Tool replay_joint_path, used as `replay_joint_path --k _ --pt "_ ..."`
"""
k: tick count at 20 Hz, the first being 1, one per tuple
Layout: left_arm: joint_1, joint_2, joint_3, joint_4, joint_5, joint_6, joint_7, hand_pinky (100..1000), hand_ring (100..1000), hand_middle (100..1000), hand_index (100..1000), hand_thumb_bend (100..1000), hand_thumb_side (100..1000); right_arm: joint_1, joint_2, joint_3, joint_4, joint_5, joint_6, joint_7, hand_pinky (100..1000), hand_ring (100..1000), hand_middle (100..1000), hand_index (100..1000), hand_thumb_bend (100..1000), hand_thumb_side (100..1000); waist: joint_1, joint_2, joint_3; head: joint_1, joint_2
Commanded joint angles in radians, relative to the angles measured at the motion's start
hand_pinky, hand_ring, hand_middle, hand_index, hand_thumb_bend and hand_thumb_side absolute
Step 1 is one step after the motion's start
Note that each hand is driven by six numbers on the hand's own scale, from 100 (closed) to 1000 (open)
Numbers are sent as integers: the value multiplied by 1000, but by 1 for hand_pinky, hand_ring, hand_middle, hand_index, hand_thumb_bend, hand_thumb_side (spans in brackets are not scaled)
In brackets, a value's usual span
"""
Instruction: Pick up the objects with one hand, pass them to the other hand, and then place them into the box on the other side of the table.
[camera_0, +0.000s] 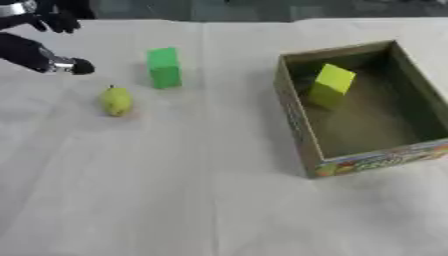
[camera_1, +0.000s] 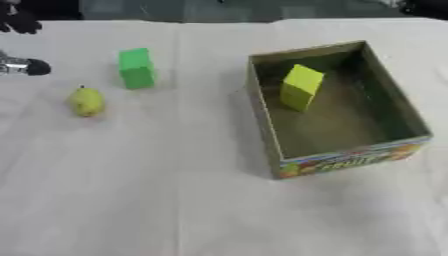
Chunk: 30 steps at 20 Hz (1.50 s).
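Observation:
A yellow-green pear (camera_0: 116, 101) lies on the white cloth at the left. Just behind it, a green block (camera_0: 164, 67) stands upright. On the right is a cardboard box (camera_0: 296, 120), with a yellow block (camera_0: 332, 84) leaning inside against its far-left wall. My left hand (camera_0: 44, 55) hovers at the upper left corner, open and holding nothing, its thumb tip pointing toward the green block. It is a short way up and left of the pear and touches neither object. My right hand shows in neither view.
The table is covered by a white cloth (camera_0: 175, 190) with fold lines. The box has a colourful printed front wall (camera_1: 350, 159). Its floor is bare apart from the yellow block.

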Motion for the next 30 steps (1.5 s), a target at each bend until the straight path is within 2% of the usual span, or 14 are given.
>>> replay_joint_path --k 1,3,4,5,13,20,30 --pt "-52 -3 -11 29 -20 -24 -40 862 821 737 835 646 557 -18 -19 -13 -9 -7 5 -4 879 710 745 857 446 418 15 -18 0 -8 3" --pt "-80 -21 -21 52 -28 -34 -57 864 823 740 838 646 559 -17 -18 -15 -9 -8 6 -7 879 709 744 856 445 418 15 -19 0 -14 1" --pt "-95 -33 -27 64 -31 -39 -66 866 825 742 841 671 603 -17 -18 -16 -9 -9 6 -8 879 708 744 856 437 428 16 -19 0 -18 0" --pt "-110 -46 -33 78 -33 -44 -76 867 826 745 843 638 566 -17 -17 -17 -9 -11 6 -10 879 708 744 856 445 417 16 -19 0 -22 -2" --pt "-198 -142 -45 176 -49 -60 -128 890 842 759 854 643 582 -23 -14 -21 -11 -17 9 -16 879 704 741 855 444 419 16 -13 -8 -45 -29" --pt "-236 -201 -43 248 -116 -64 -161 928 875 788 880 680 592 -30 -6 -18 -9 -16 14 -16 879 701 739 853 443 422 19 -6 -18 -50 -44" --pt "-265 -267 -4 356 -256 -83 -127 944 907 817 910 727 604 -41 4 -15 -10 -15 15 -10 879 699 738 846 443 427 17 10 -32 -43 -56"
